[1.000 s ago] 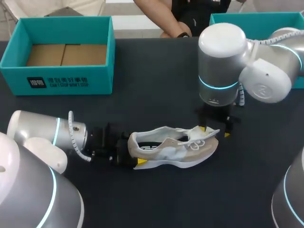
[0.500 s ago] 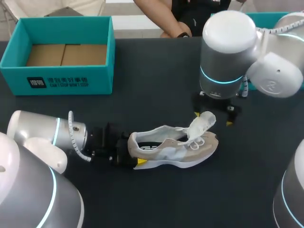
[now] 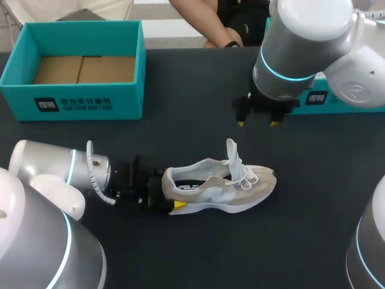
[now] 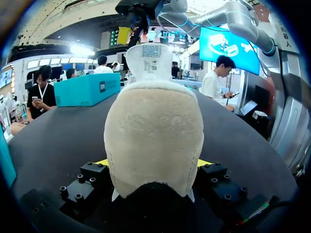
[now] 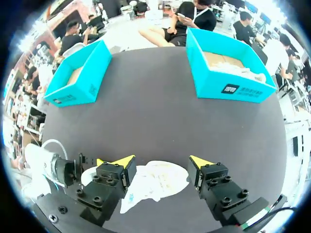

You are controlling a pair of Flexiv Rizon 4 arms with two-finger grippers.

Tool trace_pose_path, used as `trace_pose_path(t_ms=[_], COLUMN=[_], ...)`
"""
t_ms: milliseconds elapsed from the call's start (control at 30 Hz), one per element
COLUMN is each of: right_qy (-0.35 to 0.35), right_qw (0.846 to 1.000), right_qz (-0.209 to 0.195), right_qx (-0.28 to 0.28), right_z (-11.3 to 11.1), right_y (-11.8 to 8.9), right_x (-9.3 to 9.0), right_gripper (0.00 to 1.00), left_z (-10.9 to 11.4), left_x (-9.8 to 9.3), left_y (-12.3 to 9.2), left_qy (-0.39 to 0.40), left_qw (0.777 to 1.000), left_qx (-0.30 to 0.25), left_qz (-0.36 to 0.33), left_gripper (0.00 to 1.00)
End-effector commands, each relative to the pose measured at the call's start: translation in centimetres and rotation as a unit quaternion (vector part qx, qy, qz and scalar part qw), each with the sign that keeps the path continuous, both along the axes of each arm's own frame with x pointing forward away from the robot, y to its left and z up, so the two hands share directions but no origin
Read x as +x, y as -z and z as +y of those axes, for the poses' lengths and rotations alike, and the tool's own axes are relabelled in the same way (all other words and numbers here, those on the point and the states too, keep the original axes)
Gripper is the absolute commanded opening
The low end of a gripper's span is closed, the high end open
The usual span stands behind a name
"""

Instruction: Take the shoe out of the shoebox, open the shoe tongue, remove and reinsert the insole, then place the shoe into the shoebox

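Observation:
A beige and white shoe [image 3: 219,183] stands on its sole on the dark table, toe to the right. My left gripper [image 3: 170,192] is shut on its heel; in the left wrist view the fuzzy heel [image 4: 153,141] fills the gap between the fingers of the left gripper [image 4: 153,165]. The tongue [image 3: 231,152] stands up from the laces, label side visible [image 4: 149,58]. My right gripper [image 3: 257,123] hangs open above and behind the shoe, holding nothing. From the right wrist view, the right gripper [image 5: 160,162] is well above the shoe [image 5: 155,182].
An open teal shoebox [image 3: 72,99] with a cardboard floor stands at the back left. A second teal box [image 3: 337,99] at the back right is partly hidden by my right arm. Both boxes [image 5: 80,75] [image 5: 228,68] show ahead of the right gripper.
The right gripper let go of the tongue and rose up and back, away from the shoe. The tongue now stands upright. My left arm and the shoe stayed put.

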State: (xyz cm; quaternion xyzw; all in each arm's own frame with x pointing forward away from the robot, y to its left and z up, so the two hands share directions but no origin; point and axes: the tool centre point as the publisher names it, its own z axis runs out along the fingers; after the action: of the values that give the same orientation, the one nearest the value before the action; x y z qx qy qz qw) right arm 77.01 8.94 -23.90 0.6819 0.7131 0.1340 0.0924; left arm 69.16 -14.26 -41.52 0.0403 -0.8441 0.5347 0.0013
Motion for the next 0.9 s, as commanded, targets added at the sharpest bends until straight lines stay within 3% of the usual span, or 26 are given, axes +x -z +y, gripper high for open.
trace_pose_path(t_ms=[33,200,767,800,867,900], right_qy=[-0.102,-0.204,-0.204,-0.229,-0.308,-0.316], right_qw=[0.994,0.977,0.977,0.972,0.949,0.946], right_qz=[0.021,0.050,0.050,0.038,0.045,0.054], right_qx=[-0.026,-0.039,-0.039,-0.032,-0.051,-0.059], right_z=[2.5,4.5,4.5,4.5,4.8,4.9], right_y=[-0.7,-1.2,-1.2,-0.9,-0.7,-0.7], right_x=[0.9,0.3,0.3,0.2,-0.1,-0.3], right_gripper=[0.00,0.00,0.00,0.00,0.00,0.00], left_z=[0.3,0.3,0.3,0.3,0.3,0.3], left_x=[-0.3,-0.3,-0.3,-0.3,-0.3,-0.3], left_y=[0.6,0.6,0.6,0.6,0.6,0.6], left_qy=[-0.001,-0.001,-0.001,-0.001,-0.001,-0.001], left_qw=[1.000,1.000,1.000,1.000,1.000,1.000], left_qx=[0.001,0.001,0.001,0.001,0.001,0.001], left_qz=[0.000,0.000,0.000,0.000,0.000,0.000], left_gripper=[0.00,0.00,0.00,0.00,0.00,0.00])
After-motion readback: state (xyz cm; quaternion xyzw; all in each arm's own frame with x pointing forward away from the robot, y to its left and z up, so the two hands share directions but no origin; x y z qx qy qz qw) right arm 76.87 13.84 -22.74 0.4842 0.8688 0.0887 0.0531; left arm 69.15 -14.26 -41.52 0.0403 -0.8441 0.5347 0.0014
